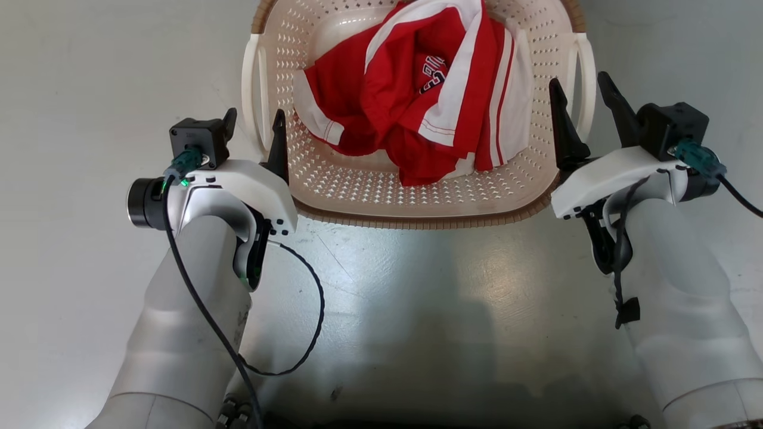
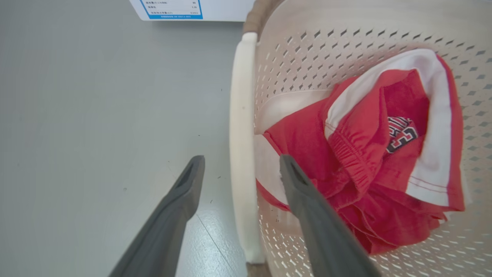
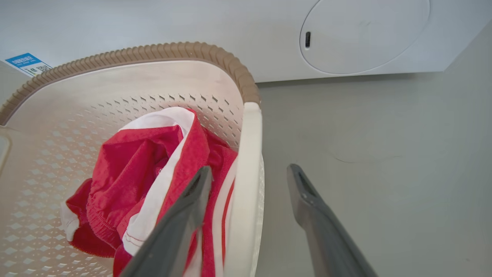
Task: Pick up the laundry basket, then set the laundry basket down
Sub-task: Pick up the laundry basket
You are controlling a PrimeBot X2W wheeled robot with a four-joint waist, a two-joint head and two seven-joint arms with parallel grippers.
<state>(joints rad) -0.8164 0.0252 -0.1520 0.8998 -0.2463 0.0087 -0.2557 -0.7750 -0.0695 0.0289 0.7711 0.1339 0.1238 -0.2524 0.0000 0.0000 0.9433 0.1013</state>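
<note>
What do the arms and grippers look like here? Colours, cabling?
The left forearm and right forearm are pale grey, smooth, rounded, with white shells at the wrists. The left gripper and right gripper each have two long tapered dark grey fingers. Each wrist carries a black box with a teal-green plug; thin black cables trail off.

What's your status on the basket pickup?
Left gripper open, straddling the left handle. Right gripper open, straddling the right handle. Laundry basket on the floor, red-and-white garment inside. Nothing blocking the handles.

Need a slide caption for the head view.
Left end effector and right end effector, both open, straddle the side handles of the laundry basket, red-and-white clothing inside.
</note>
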